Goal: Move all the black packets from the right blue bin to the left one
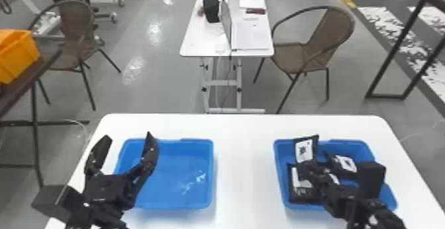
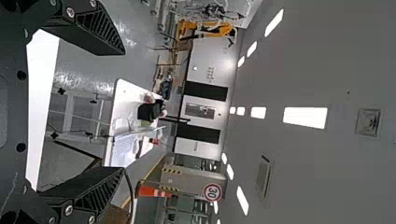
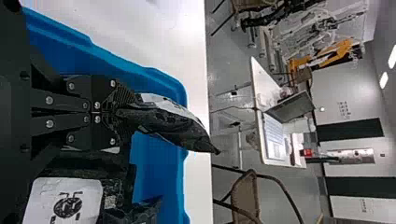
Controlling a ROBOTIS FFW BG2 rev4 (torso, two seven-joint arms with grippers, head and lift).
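Over the near left part of the left blue bin (image 1: 195,149), my left gripper (image 1: 127,145) is spread wide with nothing between its fingers; in the left wrist view the left gripper (image 2: 119,109) stands open too. At the right blue bin (image 1: 281,145), my right gripper (image 1: 306,163) is closed on a black packet (image 1: 305,149) with a white label, held upright above the bin's left part. The right wrist view has the right gripper (image 3: 123,108) pinching the held packet (image 3: 173,125). Other black packets (image 1: 344,163) lie in the right bin, one (image 1: 296,197) beneath the gripper.
Both bins stand on a white table (image 1: 245,165), with a bare strip between them. Beyond it are another white table (image 1: 198,46) with a laptop, brown chairs (image 1: 79,23) and an orange crate (image 1: 18,54) at the left.
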